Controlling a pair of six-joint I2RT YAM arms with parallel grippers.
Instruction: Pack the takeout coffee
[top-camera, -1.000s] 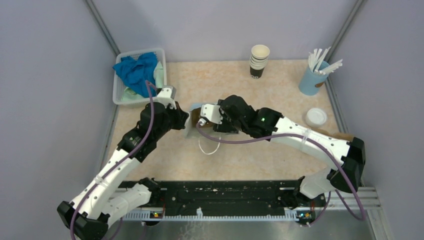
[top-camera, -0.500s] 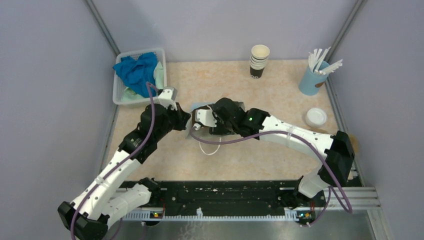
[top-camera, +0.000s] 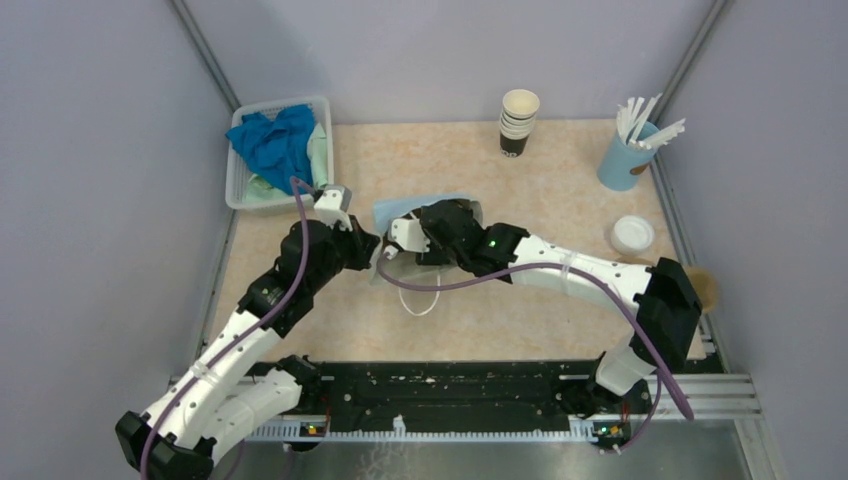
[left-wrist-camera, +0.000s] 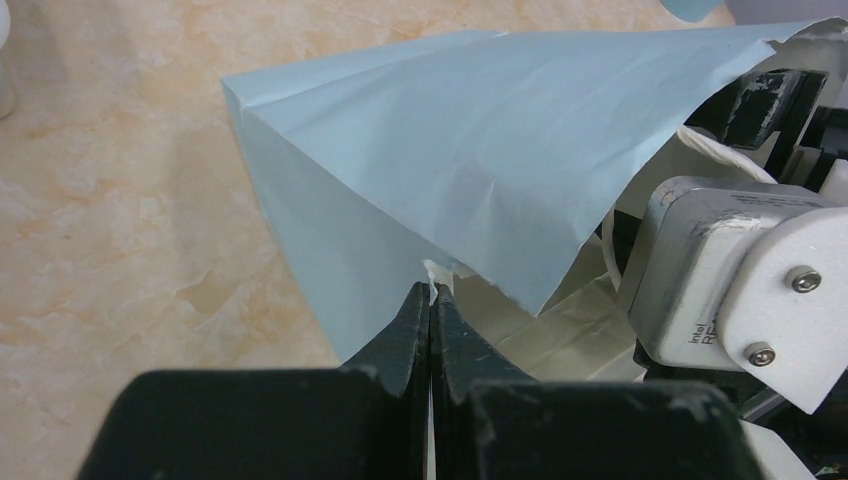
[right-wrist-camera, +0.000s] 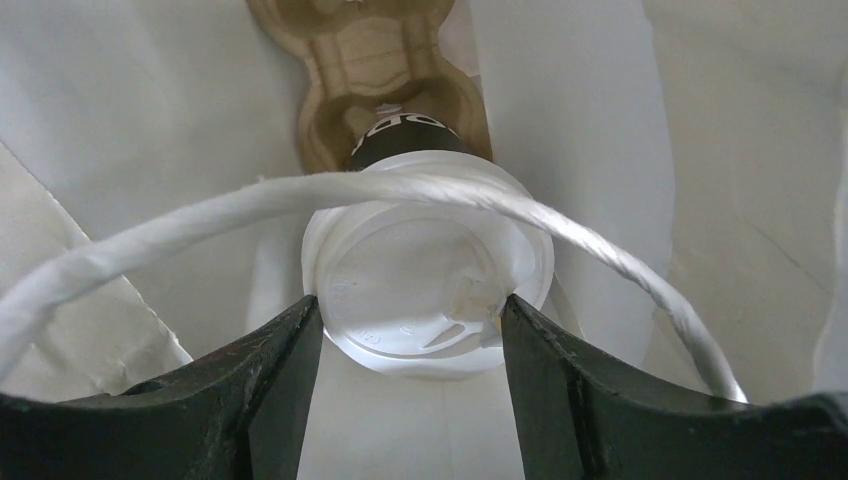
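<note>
To hold the mouth of the paper bag (left-wrist-camera: 450, 150) open for loading, pinches its torn rim with the left gripper (left-wrist-camera: 430, 300), pressed together on the paper. Clamps the takeout coffee (right-wrist-camera: 425, 290) across its white lid with the right gripper (right-wrist-camera: 412, 330), deep inside the bag at the brown cup carrier (right-wrist-camera: 365, 60), likely for seating. Shows coffee and carrier only from the right wrist; hides them from above behind both arms.
</note>
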